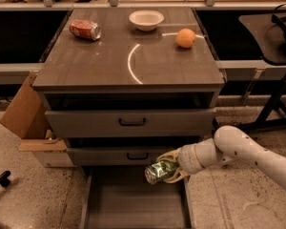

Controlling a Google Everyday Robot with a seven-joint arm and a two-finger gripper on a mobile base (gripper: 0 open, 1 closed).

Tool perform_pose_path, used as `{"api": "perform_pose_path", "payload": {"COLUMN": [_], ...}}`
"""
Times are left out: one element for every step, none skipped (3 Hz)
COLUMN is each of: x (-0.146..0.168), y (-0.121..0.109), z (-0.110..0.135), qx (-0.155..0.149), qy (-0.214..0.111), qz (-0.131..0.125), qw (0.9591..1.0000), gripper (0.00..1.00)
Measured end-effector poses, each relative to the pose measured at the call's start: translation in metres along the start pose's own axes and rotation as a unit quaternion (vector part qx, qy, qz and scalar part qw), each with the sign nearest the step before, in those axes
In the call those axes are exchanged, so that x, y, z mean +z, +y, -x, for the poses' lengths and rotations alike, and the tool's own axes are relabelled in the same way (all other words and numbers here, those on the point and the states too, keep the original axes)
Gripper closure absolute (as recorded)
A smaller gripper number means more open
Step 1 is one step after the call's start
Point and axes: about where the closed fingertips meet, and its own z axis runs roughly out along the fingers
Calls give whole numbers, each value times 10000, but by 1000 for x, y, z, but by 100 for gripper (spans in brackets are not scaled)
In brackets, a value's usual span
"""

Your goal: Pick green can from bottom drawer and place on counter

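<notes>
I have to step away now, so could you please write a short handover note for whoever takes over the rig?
Gripper: shut on the small dark green metallic can, held sideways above the open grey-brown wooden bottom drawer.
Done: can grasped and apparently off the drawer floor.
Left: raise it and set it on the glossy grey-brown wood-grain counter, likely near its front edge, away from the red-orange soda can, white bowl and orange fruit.

The gripper (168, 168) clasps the green can (154, 173) sideways above the open bottom drawer (133, 206), below the counter (109, 63) bearing a red soda can (85, 29), bowl (146, 19) and orange (186, 37).
</notes>
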Motion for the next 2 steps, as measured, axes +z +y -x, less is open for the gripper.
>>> {"api": "perform_pose_path", "payload": {"x": [0,-15], "y": [0,-2], "z": [0,4], "qx": [0,3], "qy": [0,-15], "qz": [0,-65], "qw": [10000,10000], "gripper": [100,100]}}
